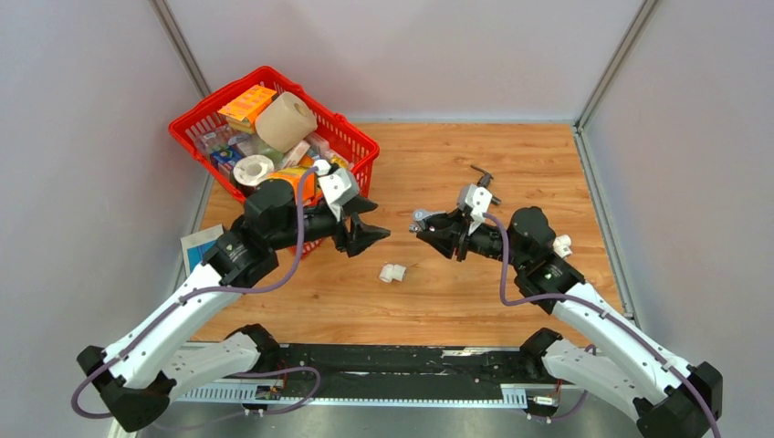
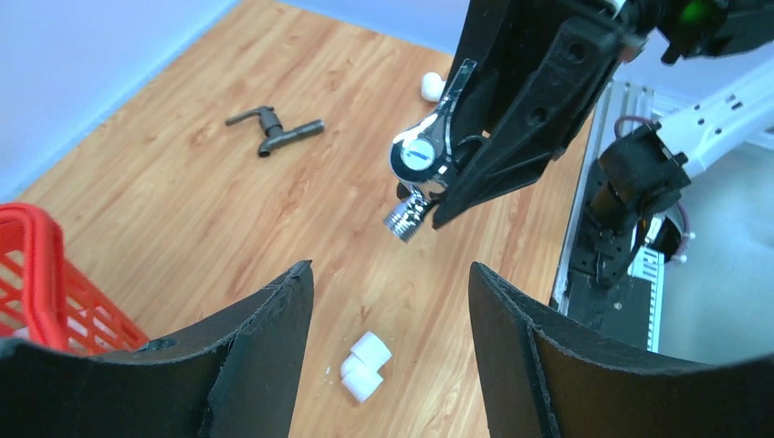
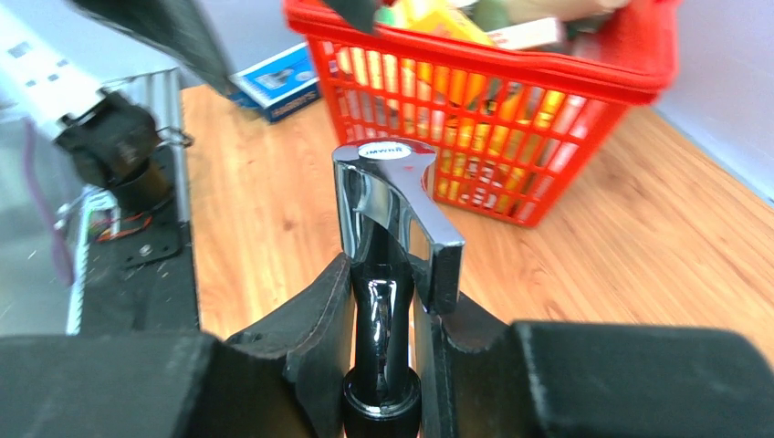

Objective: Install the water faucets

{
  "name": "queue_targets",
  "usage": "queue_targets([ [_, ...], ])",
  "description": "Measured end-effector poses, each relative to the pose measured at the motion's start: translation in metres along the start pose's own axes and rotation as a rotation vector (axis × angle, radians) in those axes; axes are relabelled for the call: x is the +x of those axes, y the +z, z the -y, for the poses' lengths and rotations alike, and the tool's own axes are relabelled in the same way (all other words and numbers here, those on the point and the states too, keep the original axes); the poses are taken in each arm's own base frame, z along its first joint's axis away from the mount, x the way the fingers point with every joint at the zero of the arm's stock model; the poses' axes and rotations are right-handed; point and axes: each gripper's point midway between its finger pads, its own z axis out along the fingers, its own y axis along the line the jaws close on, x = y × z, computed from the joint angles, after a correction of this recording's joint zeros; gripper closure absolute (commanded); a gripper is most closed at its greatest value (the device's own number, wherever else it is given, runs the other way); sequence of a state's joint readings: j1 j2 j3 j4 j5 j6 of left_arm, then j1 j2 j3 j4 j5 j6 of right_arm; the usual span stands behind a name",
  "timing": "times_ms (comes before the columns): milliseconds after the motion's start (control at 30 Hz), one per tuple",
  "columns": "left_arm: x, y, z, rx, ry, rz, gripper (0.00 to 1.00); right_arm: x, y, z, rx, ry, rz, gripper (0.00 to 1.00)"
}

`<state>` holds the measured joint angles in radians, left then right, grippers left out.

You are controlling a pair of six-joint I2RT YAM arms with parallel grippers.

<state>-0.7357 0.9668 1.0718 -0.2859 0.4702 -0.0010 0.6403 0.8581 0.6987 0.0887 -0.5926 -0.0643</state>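
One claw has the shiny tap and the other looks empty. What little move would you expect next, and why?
Probably the left gripper should lower onto the white pipe fitting lying on the table below its open, empty jaws. The right gripper clamps the silver faucet, so the fitting looks like the missing part.

Stretched both arms inward, tips facing — held left pincer [image 1: 372,221] agape, clamped right pincer [image 1: 429,226] tight on silver faucet [image 3: 392,201].
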Motion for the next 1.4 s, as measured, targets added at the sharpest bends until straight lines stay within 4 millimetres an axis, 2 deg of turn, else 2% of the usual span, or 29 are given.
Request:
queue_targets([
  [67, -0.004, -0.009, 0.0, -0.034, -0.038, 0.029, 0.29, 0.005, -0.005, 0.012, 0.086, 0.012, -0.003, 1.0],
  [133, -0.005, -0.009, -0.001, -0.054, -0.101, 0.032, 0.29, 0.01, -0.011, 0.022, 0.168, 0.019, -0.003, 1.0],
  [200, -0.001, -0.002, -0.001, -0.056, -0.184, 0.011, 0.29, 0.015, -0.021, 0.033, 0.255, 0.021, 0.003, 1.0],
  [300, 0.021, 0.017, 0.0, -0.065, -0.301, -0.068, 0.28, 0.018, -0.038, 0.045, 0.373, 0.017, 0.028, 1.0],
  [467, 0.098, 0.054, 0.015, -0.13, -0.407, -0.336, 0.28, 0.016, -0.061, 0.058, 0.514, 0.014, 0.096, 1.0],
  [567, 0.131, 0.062, 0.015, -0.194, -0.42, -0.438, 0.27, 0.014, -0.07, 0.064, 0.571, 0.021, 0.128, 1.0],
  [700, 0.18, 0.069, 0.005, -0.298, -0.417, -0.563, 0.27, 0.008, -0.08, 0.068, 0.623, 0.025, 0.171, 1.0],
  [900, 0.252, 0.072, -0.005, -0.39, -0.414, -0.757, 0.27, 0.002, -0.091, 0.069, 0.665, 0.035, 0.231, 1.0],
  [1000, 0.266, 0.067, -0.011, -0.436, -0.398, -0.799, 0.27, -0.002, -0.097, 0.068, 0.675, 0.034, 0.255, 1.0],
  [1300, 0.282, 0.06, -0.021, -0.504, -0.365, -0.834, 0.28, -0.012, -0.103, 0.067, 0.685, 0.032, 0.298, 1.0],
  [1367, 0.288, 0.061, -0.022, -0.509, -0.362, -0.851, 0.29, -0.012, -0.103, 0.066, 0.686, 0.032, 0.299, 1.0],
  [1400, 0.293, 0.06, -0.023, -0.514, -0.36, -0.863, 0.33, -0.012, -0.103, 0.066, 0.686, 0.032, 0.301, 1.0],
])
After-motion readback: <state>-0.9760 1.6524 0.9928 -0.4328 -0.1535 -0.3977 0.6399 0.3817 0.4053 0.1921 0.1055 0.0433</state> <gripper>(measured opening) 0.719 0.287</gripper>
